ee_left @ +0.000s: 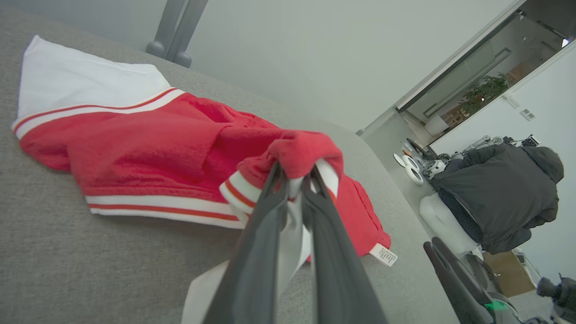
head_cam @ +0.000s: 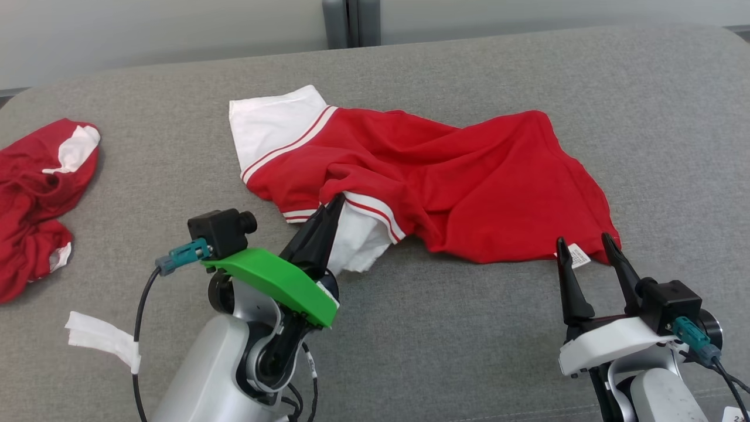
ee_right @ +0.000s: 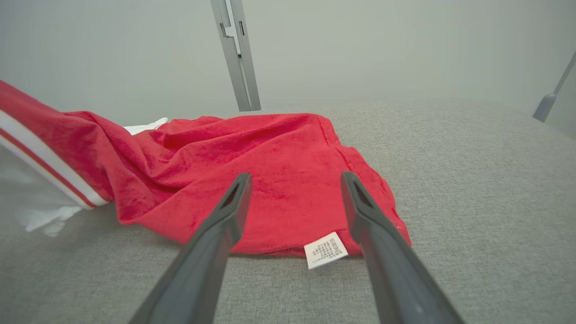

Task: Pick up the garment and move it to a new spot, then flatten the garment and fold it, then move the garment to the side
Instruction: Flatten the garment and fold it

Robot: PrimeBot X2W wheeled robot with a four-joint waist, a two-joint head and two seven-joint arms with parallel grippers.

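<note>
One grey fabric-covered tabletop point(head_cam: 439, 363). Two red-and-white jersey garments on it: one spread red garment point(head_cam: 469, 181) at centre, one crumpled red garment point(head_cam: 35, 193) at far left. On spread red garment: two white sleeves point(head_cam: 272, 126), one white care label point(head_cam: 579, 255). Two dark two-fingered claws: left claw point(head_cam: 334, 205), right claw point(head_cam: 584, 240). Two black box cameras: left camera point(head_cam: 222, 230), right camera point(head_cam: 674, 306). One white tape strip point(head_cam: 99, 340). One person in dark padded jacket point(ee_left: 499, 198), left wrist view.

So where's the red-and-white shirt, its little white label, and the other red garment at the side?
Red-and-white shirt point(head_cam: 480, 187): head view, middle of its red body.
White label point(ee_right: 326, 250): right wrist view, centre of the tag.
Other red garment point(head_cam: 32, 199): head view, its crumpled red middle.
</note>
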